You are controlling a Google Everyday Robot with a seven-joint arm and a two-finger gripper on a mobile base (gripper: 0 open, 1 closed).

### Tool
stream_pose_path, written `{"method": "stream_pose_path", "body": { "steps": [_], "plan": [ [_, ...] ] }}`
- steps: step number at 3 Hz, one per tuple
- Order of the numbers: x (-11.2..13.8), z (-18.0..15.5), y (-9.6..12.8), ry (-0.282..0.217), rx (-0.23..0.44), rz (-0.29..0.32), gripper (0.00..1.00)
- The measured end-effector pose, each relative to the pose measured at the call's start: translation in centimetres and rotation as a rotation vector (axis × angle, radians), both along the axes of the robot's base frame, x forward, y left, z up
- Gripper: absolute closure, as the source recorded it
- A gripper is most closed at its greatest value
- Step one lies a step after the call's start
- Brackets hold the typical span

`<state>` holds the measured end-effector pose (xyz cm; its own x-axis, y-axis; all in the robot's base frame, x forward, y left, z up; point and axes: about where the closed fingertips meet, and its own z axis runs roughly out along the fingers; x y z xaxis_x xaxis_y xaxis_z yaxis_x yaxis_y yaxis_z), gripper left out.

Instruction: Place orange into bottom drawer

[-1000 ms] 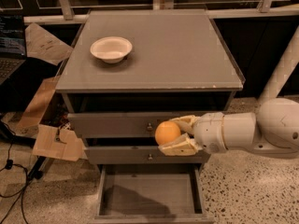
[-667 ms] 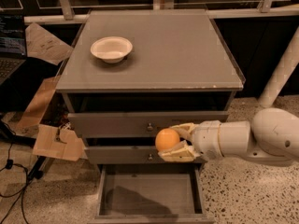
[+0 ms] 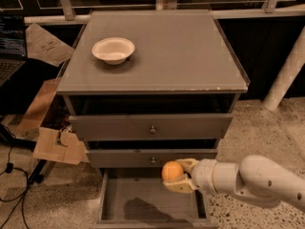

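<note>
Orange-skinned and round, the orange (image 3: 171,170) is held clamped between the fingers (image 3: 181,187) of the gripper (image 3: 174,174). The bottom drawer (image 3: 128,191), pulled open, is seen directly below the gripper, under the fruit.

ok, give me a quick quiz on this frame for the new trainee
1. True or false: the orange lies on the floor of the bottom drawer.
2. Where is the bowl? A: on top of the cabinet. B: in the bottom drawer. C: on the ground.
3. Fill in: the gripper, above the open bottom drawer near its back right, is shut on the ___.

Key:
1. False. The gripper holds it above the drawer.
2. A.
3. orange.
</note>
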<state>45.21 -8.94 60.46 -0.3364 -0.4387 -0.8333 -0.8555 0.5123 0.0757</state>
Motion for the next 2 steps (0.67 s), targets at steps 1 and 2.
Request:
{"method": "stream_pose_path", "body": {
  "steps": [1, 2],
  "plan": [
    [-0.4, -5.6, -0.7, 0.075, -0.018, -0.042, 1.00],
    [-0.2, -10.3, -1.1, 0.146, -0.037, -0.075, 1.00]
  ]
}}
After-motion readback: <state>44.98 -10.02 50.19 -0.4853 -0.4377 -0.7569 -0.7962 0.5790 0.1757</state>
